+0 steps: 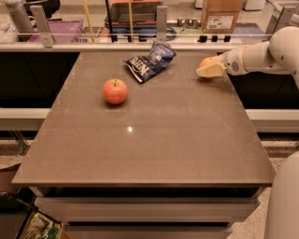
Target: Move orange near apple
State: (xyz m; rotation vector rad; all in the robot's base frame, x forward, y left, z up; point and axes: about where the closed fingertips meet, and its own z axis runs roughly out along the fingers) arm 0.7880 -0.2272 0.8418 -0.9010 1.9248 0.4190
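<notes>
The apple (115,91), red-orange with a short dark stem, sits on the brown table (154,140) at its left centre. The orange (205,61) is at the table's far right edge, mostly hidden behind my gripper (210,69), so only its top shows. The gripper reaches in from the right on a white arm (261,55) and sits right at the orange, low over the tabletop. The orange and the apple are far apart, about half of the table's width.
A crumpled blue chip bag (150,60) lies at the far centre of the table, between apple and orange. A rail with posts (161,21) and a cardboard box (222,14) stand behind the far edge. A white robot part (285,200) is at the lower right.
</notes>
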